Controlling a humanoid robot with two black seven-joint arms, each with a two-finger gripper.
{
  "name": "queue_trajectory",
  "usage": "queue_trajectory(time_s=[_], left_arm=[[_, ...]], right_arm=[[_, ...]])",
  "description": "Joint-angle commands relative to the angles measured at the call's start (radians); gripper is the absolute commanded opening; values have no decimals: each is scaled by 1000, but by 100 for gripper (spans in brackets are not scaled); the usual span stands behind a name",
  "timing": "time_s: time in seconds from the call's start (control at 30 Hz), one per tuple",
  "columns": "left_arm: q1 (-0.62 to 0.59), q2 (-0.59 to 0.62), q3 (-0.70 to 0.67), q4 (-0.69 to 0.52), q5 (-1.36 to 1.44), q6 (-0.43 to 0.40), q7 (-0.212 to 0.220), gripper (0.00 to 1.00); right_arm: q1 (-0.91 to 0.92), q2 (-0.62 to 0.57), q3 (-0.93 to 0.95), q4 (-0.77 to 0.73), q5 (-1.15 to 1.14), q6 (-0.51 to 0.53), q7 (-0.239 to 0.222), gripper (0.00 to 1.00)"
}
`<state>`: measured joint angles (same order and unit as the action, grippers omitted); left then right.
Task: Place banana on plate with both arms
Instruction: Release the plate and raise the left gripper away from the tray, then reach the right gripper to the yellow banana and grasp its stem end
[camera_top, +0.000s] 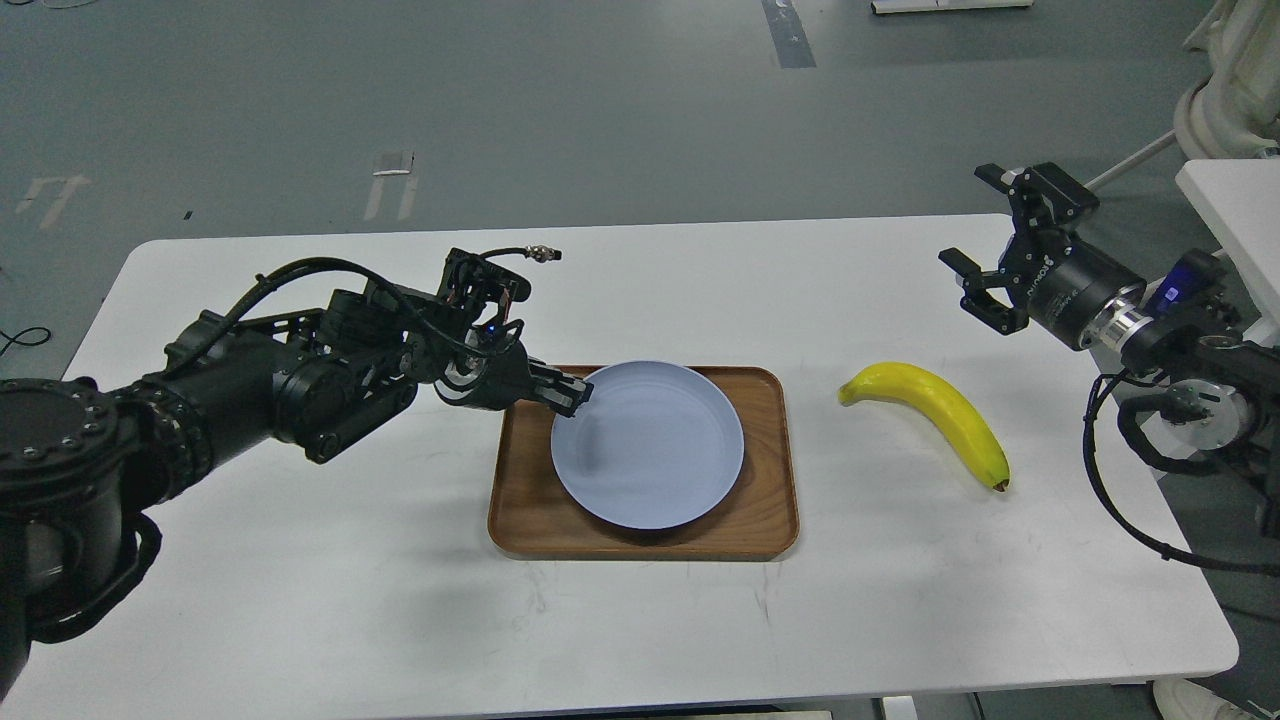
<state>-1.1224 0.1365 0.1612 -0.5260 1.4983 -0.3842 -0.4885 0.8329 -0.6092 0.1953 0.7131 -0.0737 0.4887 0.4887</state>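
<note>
Two sets of fingers are at work. The left fingers (566, 392) sit at the near-left rim of the round, shallow, pale blue-lavender plate (650, 450), spread wide open; whether they touch the rim, I cannot tell. The right fingers (985, 275) hang spread wide and grasp nothing, above and to the right of the curved, smooth bright yellow banana (935, 410).

That banana lies on the white tabletop (350, 600), well apart from the plate, which rests in the rectangular brown wooden tray (530, 520).

Risks, as I judge them: the smooth, curved fruit may roll or slip out of a grip off its middle; a left-side nudge may slide the plate across the tray, so the drop lands on wood.

The contact point at the rim is dark and hidden, and both arms are cut off at the frame edges.
</note>
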Motion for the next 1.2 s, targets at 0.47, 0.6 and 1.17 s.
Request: queue_trajectory(time_s=[0.47, 0.6, 1.17], left_arm=[[24, 277, -238, -37, -1397, -104, 0, 100], [152, 351, -417, -72, -1434, -104, 0, 100], [236, 367, -473, -74, -1438, -104, 0, 100]], right_arm=[[55, -107, -11, 51, -314, 0, 0, 99], [110, -174, -60, 127, -657, 0, 0, 99], [422, -29, -638, 66, -1308, -82, 0, 99]])
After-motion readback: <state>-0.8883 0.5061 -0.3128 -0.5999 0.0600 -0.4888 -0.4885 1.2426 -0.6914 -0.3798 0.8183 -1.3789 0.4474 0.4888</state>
